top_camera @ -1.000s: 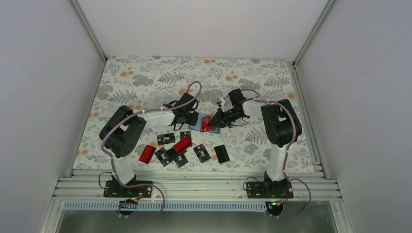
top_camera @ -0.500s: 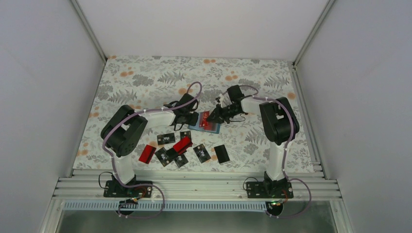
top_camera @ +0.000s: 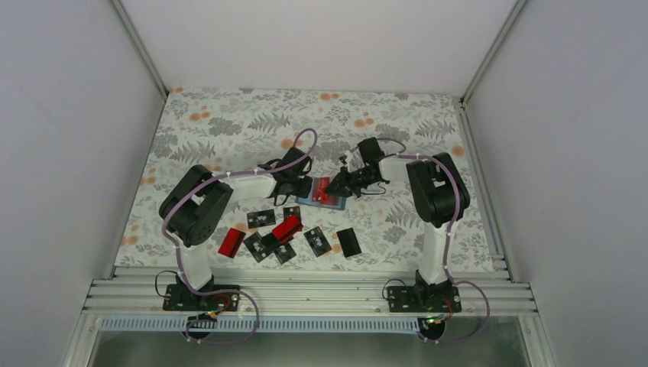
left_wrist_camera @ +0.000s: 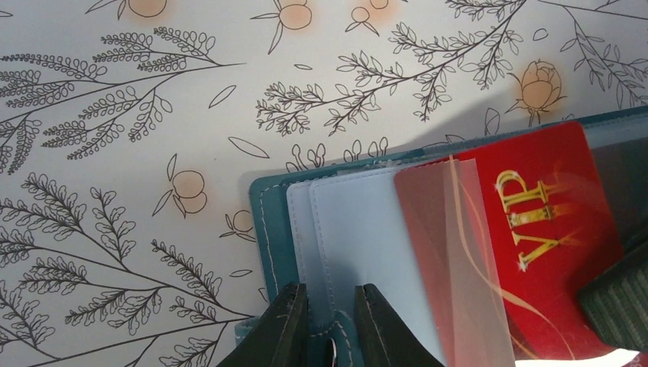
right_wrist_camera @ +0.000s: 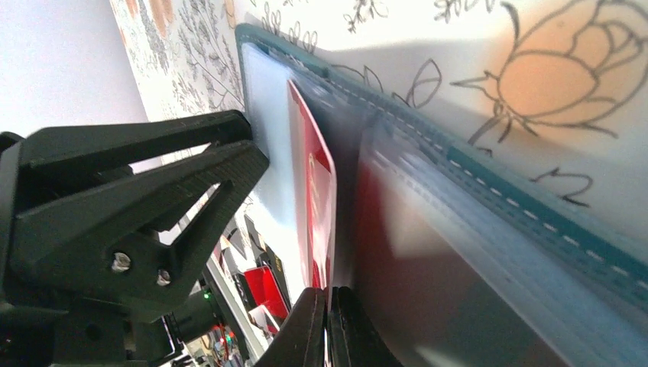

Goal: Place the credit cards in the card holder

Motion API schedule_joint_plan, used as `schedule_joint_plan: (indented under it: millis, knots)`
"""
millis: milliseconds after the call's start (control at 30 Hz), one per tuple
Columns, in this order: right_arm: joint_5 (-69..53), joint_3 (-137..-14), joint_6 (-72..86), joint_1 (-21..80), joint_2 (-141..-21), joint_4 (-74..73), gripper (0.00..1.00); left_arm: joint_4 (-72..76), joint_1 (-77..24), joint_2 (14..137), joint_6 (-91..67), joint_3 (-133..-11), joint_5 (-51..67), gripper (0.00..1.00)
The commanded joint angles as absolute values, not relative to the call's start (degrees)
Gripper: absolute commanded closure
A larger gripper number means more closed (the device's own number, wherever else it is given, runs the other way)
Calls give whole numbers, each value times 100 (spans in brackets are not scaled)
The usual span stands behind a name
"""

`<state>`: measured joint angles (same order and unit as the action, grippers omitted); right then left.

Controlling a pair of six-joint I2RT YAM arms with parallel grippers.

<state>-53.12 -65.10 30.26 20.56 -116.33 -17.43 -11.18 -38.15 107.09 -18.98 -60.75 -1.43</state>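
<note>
Along the near edge of the tabletop [top_camera: 229, 130] the loose credit cards [top_camera: 286, 228] lie in the same scatter as a second ago, black ones and red ones. None has moved.

Beyond them, about the middle of the tabletop, the card holder [left_wrist_camera: 264, 222] lies open, and here we find the change. The right hand [right_wrist_camera: 327, 294], pressed together on the edge of the red VIP card [left_wrist_camera: 550, 229], has moved it only slightly over the holder. The card's leading end now appears to sit under the clear sleeve [left_wrist_camera: 451, 252].

The left hand [left_wrist_camera: 330, 294] is still slightly open at the holder's left edge. Its fingers are a shade closer than before, which should soon keep the holder from sliding under the push.

We judge the insertion begun but not finished, since most of the card is outside the sleeve. All the cards at the near edge are yet to go in.
</note>
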Motion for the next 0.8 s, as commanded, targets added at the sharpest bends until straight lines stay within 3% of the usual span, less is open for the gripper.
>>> schedule_joint_plan:
  millis: [0,767]
  knots:
    - [-5325,-6263,3275,2095,-11502,-1481,96,-1320,-3841,10944,-2074,-6057,-26,85]
    - [-4999,-5950,4364,2496,-11397,-643,96,-1317,-3842,10706,-2593,-5903,335,90]
